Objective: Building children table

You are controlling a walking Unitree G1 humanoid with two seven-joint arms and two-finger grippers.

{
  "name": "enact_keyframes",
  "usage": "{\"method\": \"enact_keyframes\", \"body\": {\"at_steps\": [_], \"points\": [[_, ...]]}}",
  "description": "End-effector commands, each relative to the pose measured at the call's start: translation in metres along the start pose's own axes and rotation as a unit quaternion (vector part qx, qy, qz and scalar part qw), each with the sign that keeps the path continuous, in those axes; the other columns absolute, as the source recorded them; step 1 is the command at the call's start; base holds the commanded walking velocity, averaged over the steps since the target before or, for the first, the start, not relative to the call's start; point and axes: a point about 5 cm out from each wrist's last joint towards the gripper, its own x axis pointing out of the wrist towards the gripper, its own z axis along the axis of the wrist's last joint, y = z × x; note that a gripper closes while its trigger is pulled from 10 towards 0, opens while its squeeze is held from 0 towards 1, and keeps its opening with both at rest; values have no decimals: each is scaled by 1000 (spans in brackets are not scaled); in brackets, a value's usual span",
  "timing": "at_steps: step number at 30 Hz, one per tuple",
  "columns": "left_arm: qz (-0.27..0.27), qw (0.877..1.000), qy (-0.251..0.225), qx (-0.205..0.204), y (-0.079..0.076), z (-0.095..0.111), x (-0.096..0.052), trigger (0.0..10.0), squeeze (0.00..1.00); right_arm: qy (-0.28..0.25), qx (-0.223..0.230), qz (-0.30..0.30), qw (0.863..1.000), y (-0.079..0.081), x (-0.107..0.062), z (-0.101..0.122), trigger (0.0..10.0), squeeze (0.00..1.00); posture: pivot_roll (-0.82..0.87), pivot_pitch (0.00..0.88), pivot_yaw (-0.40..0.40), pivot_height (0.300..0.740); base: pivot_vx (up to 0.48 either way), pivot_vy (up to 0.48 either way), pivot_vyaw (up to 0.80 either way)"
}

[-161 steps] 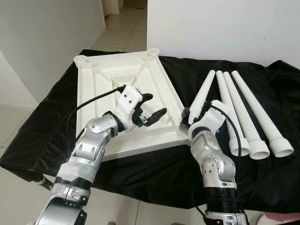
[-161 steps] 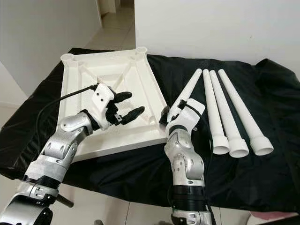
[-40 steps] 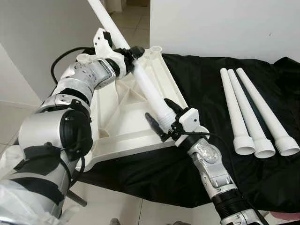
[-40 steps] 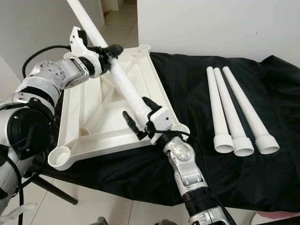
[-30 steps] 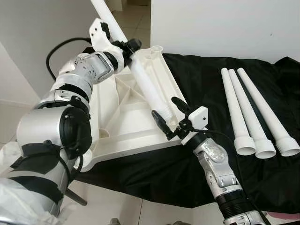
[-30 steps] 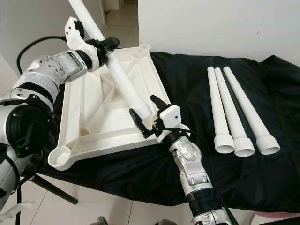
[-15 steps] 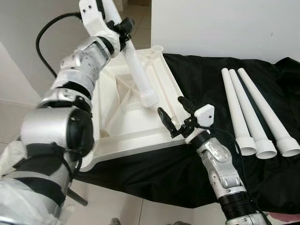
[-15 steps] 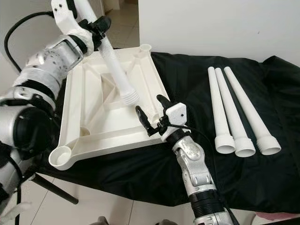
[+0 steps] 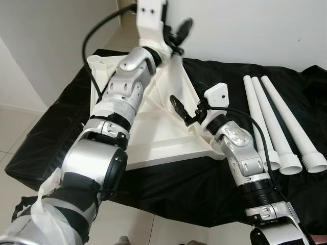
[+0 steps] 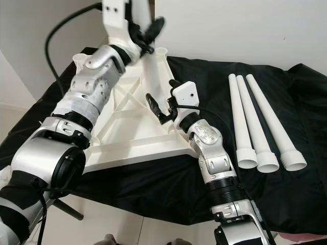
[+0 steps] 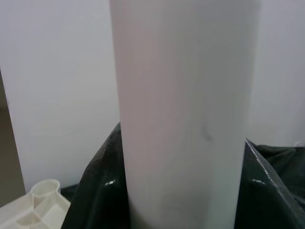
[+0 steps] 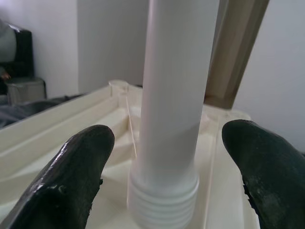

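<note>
Left arm is up high, stretched from the shoulder at seven o'clock toward twelve, elbow nearly straight, silver links stacked one above the other. Its white wrist block tops the reach, and the left gripper (image 9: 176, 34) points to two o'clock, black fingers clamped, a cable looping off the wrist toward ten. Right arm rises from five o'clock, bends at the elbow and leans toward eleven. The right gripper (image 9: 190, 109) sits lower, near centre, fingers (image 12: 78, 167) spread wide apart, one reaching toward ten o'clock, the other tucked under the white wrist housing.
</note>
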Motion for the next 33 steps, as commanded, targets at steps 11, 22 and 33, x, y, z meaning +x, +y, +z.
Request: {"method": "enact_keyframes", "body": {"at_steps": [11, 22, 33], "points": [[-43, 999, -30, -5, -33, 2, 6, 10000, 0, 44, -14, -31, 998, -5, 26, -4, 10000, 0, -48, 0, -13, 740, 0, 0, 0], [-72, 997, -36, -21, -53, 0, 9, 10000, 0, 40, -8, -61, 997, -7, 42, 1, 10000, 0, -51, 0, -8, 740, 0, 0, 0], [-74, 996, -35, -25, -58, 0, 8, 10000, 0, 40, 3, -66, 997, -10, 40, 0, 0, 0, -60, 0, -5, 740, 0, 0, 0]]}}
